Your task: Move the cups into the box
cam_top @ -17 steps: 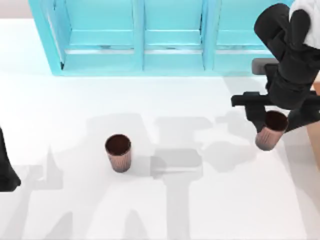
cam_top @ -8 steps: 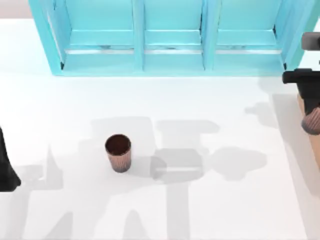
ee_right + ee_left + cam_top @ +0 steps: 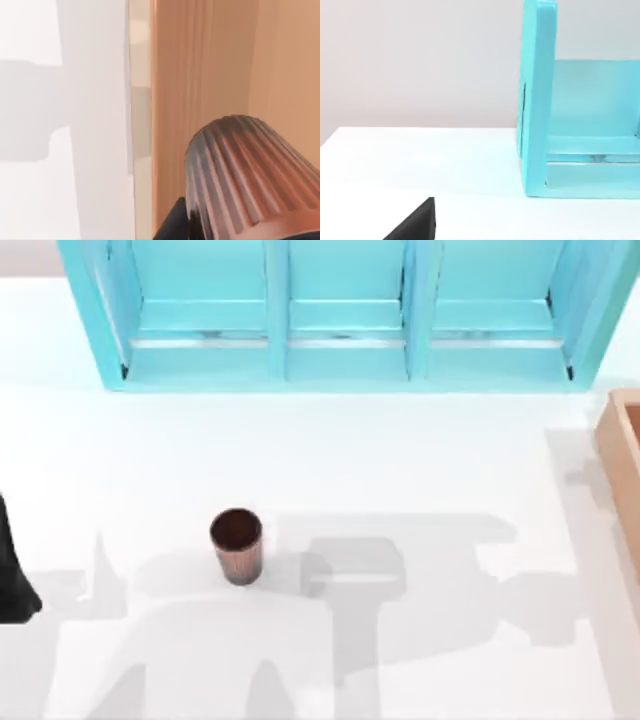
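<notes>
My right end effector (image 3: 200,227) held one ribbed copper-brown cup (image 3: 245,175) over the tan wooden box (image 3: 200,75) at the surface's right edge, unreleased. Second cup (image 3: 237,545) stood left of centre; left arm parked, fingers unreadable.

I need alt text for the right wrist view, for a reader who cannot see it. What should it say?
A ribbed copper-brown cup is seen close up from the right arm's wrist, above the tan box's browner inside. The box's thick wall runs beside it, and the white table with grey shadows lies beyond.
</notes>
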